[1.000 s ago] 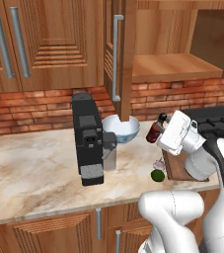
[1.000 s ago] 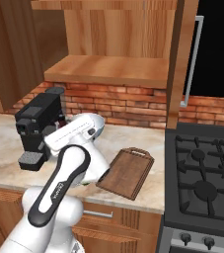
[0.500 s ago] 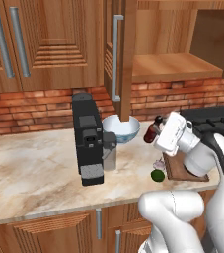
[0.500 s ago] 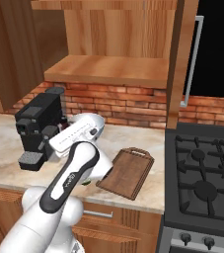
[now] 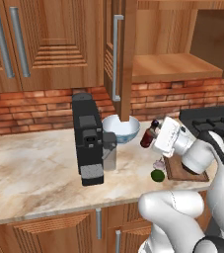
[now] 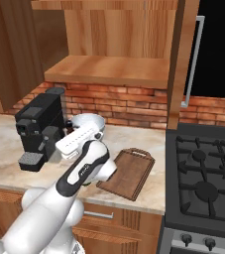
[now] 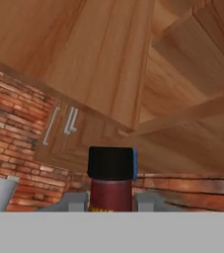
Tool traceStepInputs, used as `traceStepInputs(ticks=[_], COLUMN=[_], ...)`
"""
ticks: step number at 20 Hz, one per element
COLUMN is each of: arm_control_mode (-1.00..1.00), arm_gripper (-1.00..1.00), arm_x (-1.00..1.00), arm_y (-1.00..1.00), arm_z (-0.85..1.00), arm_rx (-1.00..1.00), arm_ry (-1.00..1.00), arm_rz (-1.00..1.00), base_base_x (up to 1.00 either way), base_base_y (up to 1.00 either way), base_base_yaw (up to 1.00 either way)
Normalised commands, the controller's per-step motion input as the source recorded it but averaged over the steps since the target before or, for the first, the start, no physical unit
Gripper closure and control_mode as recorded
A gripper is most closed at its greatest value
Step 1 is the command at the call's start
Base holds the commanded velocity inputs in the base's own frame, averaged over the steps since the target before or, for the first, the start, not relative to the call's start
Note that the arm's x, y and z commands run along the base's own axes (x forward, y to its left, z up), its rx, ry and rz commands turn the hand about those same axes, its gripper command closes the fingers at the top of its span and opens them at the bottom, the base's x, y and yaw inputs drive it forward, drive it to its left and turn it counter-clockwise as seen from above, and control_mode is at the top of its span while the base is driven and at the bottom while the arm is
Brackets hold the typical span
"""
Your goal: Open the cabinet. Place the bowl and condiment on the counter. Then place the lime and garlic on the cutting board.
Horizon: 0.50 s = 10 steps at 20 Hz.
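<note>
Gripper point(image 7: 111, 202) fingers clamped on the condiment point(image 7: 111, 178) just below its black cap, bottle held tilted above the counter point(image 5: 34, 168) nr the bowl point(image 5: 120, 129) w/ lime point(image 5: 157, 175) & garlic point(image 5: 159, 163) below by the cutting board point(image 6: 129, 173); prob. light, rigid, slick, so grip body not neck.

Counter point(image 5: 29, 168): beige-cream, brown-veined marble. Bowl point(image 5: 121, 129): pale blue-white. Condiment point(image 7: 111, 179): dark red-brown, black cap. Lime point(image 5: 157, 175): dark green. Cutting board point(image 6: 129, 172): dark brown wood. Coffee machine point(image 5: 88, 138): black.
</note>
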Motion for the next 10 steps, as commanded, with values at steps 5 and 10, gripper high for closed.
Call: traceStepInputs(ticks=[5,10], arm_control_mode=[-1.0,-1.0], arm_gripper=[1.0,1.0], arm_x=[0.15,0.08], arm_y=[0.12,0.1], arm_z=[-0.23,-0.14], arm_rx=[0.03,-0.01], arm_ry=[0.2,0.22], arm_rz=[0.05,0.04], base_base_x=[0.0,0.0], base_base_y=[0.0,0.0], base_base_yaw=[0.0,0.0])
